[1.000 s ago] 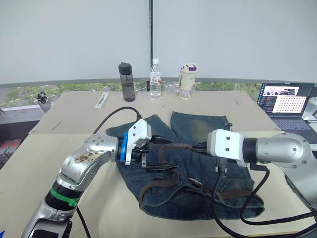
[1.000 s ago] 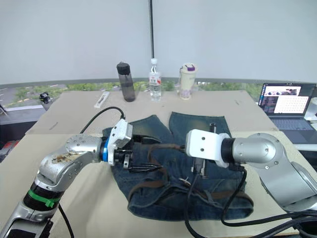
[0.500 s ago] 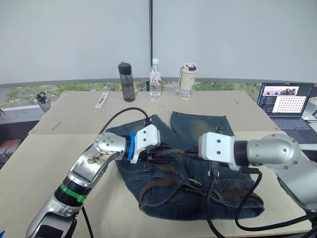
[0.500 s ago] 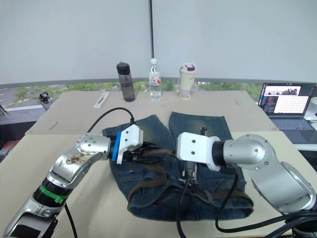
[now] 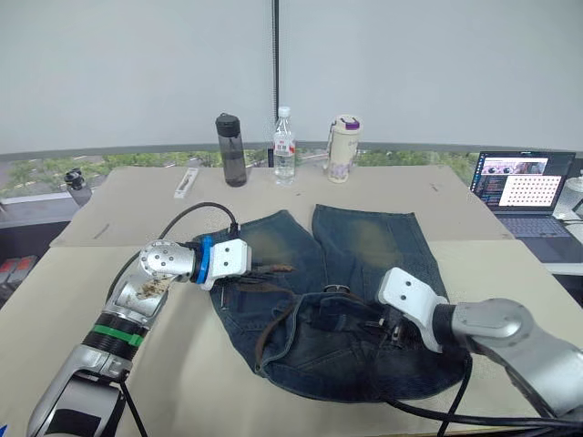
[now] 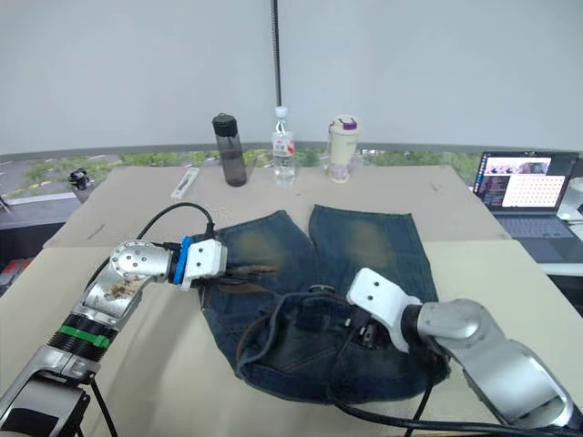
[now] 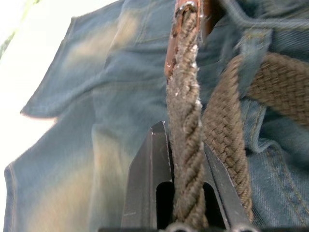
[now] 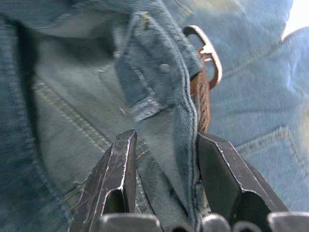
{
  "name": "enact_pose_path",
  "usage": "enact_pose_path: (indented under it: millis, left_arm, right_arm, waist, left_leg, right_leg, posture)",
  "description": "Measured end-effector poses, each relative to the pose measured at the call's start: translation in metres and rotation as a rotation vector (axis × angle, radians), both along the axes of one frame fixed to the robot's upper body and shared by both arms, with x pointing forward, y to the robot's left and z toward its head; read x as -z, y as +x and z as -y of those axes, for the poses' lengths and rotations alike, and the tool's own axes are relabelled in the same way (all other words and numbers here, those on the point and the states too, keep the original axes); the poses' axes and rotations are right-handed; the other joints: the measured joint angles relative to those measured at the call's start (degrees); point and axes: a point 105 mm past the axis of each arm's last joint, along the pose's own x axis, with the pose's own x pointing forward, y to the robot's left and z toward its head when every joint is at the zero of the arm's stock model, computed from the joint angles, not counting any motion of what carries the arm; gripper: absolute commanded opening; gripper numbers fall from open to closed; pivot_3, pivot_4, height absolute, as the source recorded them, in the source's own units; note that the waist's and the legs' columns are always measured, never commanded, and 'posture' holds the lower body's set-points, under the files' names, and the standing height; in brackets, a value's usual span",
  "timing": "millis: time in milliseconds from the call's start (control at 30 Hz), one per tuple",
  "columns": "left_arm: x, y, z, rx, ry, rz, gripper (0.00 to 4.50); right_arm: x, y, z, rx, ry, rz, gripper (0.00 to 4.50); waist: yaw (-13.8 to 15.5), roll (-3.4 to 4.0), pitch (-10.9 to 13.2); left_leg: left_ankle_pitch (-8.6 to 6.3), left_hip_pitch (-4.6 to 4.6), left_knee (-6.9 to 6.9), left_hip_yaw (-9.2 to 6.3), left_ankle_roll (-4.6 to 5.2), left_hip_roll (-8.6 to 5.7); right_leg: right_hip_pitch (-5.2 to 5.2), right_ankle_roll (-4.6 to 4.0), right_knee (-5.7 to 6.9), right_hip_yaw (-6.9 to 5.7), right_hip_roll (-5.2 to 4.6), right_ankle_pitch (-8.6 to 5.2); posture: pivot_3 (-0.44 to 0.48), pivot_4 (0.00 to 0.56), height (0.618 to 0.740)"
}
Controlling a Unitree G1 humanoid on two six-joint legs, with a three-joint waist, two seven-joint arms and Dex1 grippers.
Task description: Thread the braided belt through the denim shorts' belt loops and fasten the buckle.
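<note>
Braided belt (image 7: 186,145) is pinched between the fingers of the left end effector (image 5: 258,270), near its free tip, at the left edge of the denim shorts (image 5: 364,241). Right end effector (image 8: 164,169) is part open around a fold of waistband denim, w/ the buckle (image 8: 206,50) just beyond that fold; in the left eye view the buckle (image 5: 335,289) sits near the centre of the shorts' waistband.

Vs. 1 s ago: the two end effectors were close together over the middle of the shorts, w/ the belt lifted between them. Now they are well apart: left has drawn back to the shorts' left side, right has dropped low onto the waistband. Belt now lies flatter, looping round the left part of the waistband. Shorts look smoothed out, both legs pointing toward the bottles (image 5: 285,146) at the far bench (image 5: 137,205) edge.

Judged: slack has been pulled out, so threading is partly advanced; tip not yet brought to the buckle, fastening not done. How many belt loops are threaded cannot be told.
</note>
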Motion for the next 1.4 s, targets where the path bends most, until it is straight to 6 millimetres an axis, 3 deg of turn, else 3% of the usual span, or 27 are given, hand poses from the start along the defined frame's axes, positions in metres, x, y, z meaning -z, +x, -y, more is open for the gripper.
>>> enact_pose_path:
  millis: [100, 233, 333, 400, 533, 833, 967, 1200, 1400]
  left_arm:
    - [0.007, -0.013, 0.01, 0.04, -0.016, -0.03, 0.0]
    - [0.013, -0.023, 0.017, 0.041, -0.032, -0.088, 0.0]
    - [0.017, -0.031, 0.021, 0.046, -0.037, -0.118, 0.0]
    - [0.02, -0.036, 0.023, 0.052, -0.036, -0.135, 0.0]
    - [0.02, -0.04, 0.025, 0.053, -0.033, -0.148, 0.0]
    - [0.019, -0.043, 0.03, 0.041, -0.028, -0.164, 0.0]
    - [0.02, -0.042, 0.032, 0.04, -0.018, -0.172, 0.0]
    - [0.02, -0.038, 0.034, 0.037, 0.007, -0.162, 0.0]
    - [0.035, -0.035, 0.043, 0.014, 0.052, -0.182, 0.0]
  right_arm:
    - [-0.001, -0.013, -0.01, -0.049, 0.122, -0.097, 2.1]
    - [-0.023, -0.044, -0.026, -0.218, 0.273, -0.186, 2.1]
    - [-0.031, -0.045, -0.027, -0.222, 0.323, -0.194, 2.1]
    - [-0.037, -0.031, -0.022, -0.163, 0.312, -0.138, 2.1]
    - [-0.018, -0.016, -0.003, -0.048, 0.167, -0.12, 2.1]
    - [0.023, -0.028, -0.001, -0.075, 0.025, -0.186, 2.1]
    - [0.033, -0.022, 0.005, -0.053, -0.031, -0.174, 2.1]
    - [0.036, -0.015, 0.001, -0.026, 0.002, -0.161, 0.09]
    - [0.029, -0.011, -0.004, 0.057, 0.147, -0.193, 0.09]
  waist:
    - [-0.1, 0.0, 0.0]
    - [-0.1, -0.03, 0.0]
    - [-0.2, -0.03, 0.0]
    - [-0.3, -0.03, 0.0]
    - [0.1, -0.03, 0.0]
    - [-0.2, -0.02, 0.0]
    - [-0.2, -0.03, 0.0]
    - [-0.3, -0.03, 0.0]
    - [-0.3, -0.03, 0.0]
  left_leg:
    - [0.0, 0.0, 0.0, -0.03, 0.01, 0.03]
    - [0.0, 0.06, 0.03, -0.07, 0.01, 0.09]
    - [0.0, 0.09, 0.05, -0.06, 0.01, 0.09]
    - [0.0, 0.08, 0.04, -0.06, 0.01, 0.09]
    - [-0.01, 0.02, 0.0, -0.05, 0.01, 0.08]
    - [-0.01, 0.05, 0.02, -0.06, 0.03, 0.07]
    - [-0.01, 0.05, 0.02, -0.06, 0.03, 0.07]
    - [-0.01, 0.06, 0.03, -0.06, 0.03, 0.08]
    - [-0.01, 0.04, 0.03, -0.07, 0.03, 0.08]
  right_leg:
    - [0.04, 0.03, 0.03, 0.0, 0.06, 0.0]
    - [0.15, 0.04, 0.03, -0.07, 0.11, 0.0]
    - [0.15, 0.02, 0.04, -0.07, 0.09, 0.01]
    - [0.12, 0.0, 0.03, -0.07, 0.09, 0.0]
    - [0.09, -0.02, -0.05, -0.08, 0.06, -0.03]
    - [0.1, 0.0, -0.01, -0.07, 0.08, -0.04]
    - [0.1, 0.0, -0.01, -0.07, 0.08, -0.04]
    - [0.1, 0.01, -0.01, -0.07, 0.1, -0.03]
    - [0.11, 0.02, 0.01, -0.07, 0.12, -0.03]
  posture:
    - [0.0, 0.15, 0.74]
    - [0.0, 0.15, 0.74]
    - [0.0, 0.15, 0.74]
    - [0.0, 0.15, 0.74]
    - [0.0, 0.15, 0.74]
    - [0.0, 0.15, 0.74]
    - [0.0, 0.15, 0.74]
    - [0.0, 0.15, 0.74]
    - [0.0, 0.15, 0.74]
